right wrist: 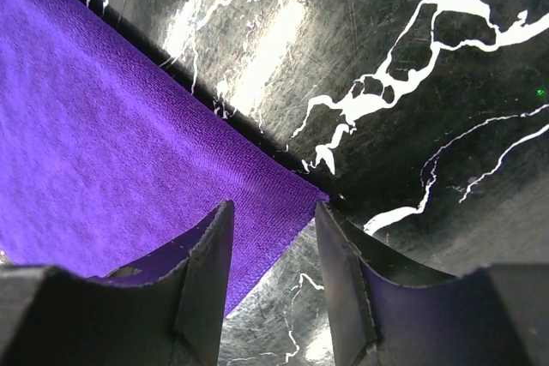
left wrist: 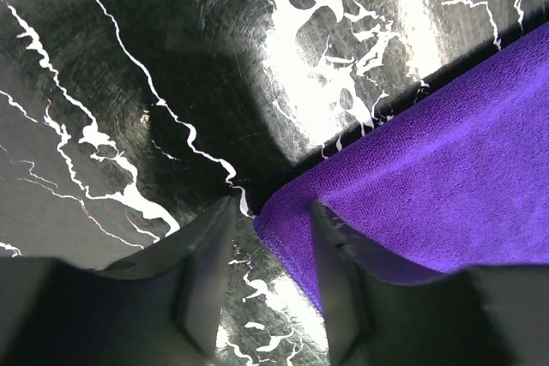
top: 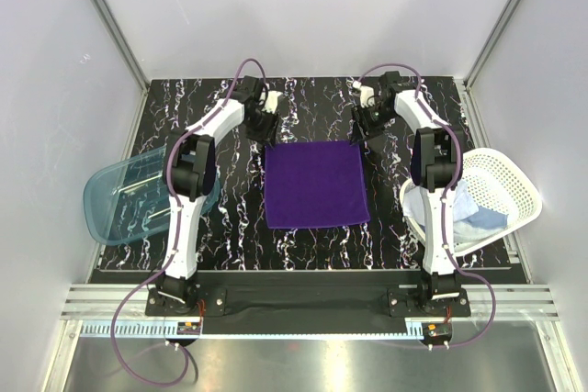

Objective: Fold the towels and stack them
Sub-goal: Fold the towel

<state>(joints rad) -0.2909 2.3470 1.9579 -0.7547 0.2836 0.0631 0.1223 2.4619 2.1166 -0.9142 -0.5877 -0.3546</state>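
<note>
Finds the left gripper (left wrist: 274, 207) low over the black marbled table (left wrist: 129, 83), jaws parted partway and clamping nothing. Notes one corner of the purple towel (left wrist: 429, 186) lying flat in the gap between its fingers (left wrist: 202, 280), with the tip of the corner close to the left-hand finger in the wrist view. Sees the cloth run under the other finger and away from the claw on that side. Sees bare tabletop ahead of the claw.

Finds the right gripper (right wrist: 273, 207) in the mirrored posture, jaws likewise parted partway and holding nothing. Places a second towel corner in its gap, tip close to the right-hand finger in that wrist view. Sees the cloth spread off past the left-hand finger.

Confirms from overhead that both claws sit at the towel's far edge, one at each far corner. Reports the cloth spread flat as a square between them and reaching back toward the arm bases.

Logs a translucent teal tub (top: 119, 199) outboard of the left gripper and nearer the bases, overhanging the table's edge. Logs a white perforated basket (top: 510, 181) outboard of the right gripper, also nearer the bases, tipped at the table's other edge. Sees a light blue towel (top: 480, 215) inside it, partly hidden behind the right arm.
</note>
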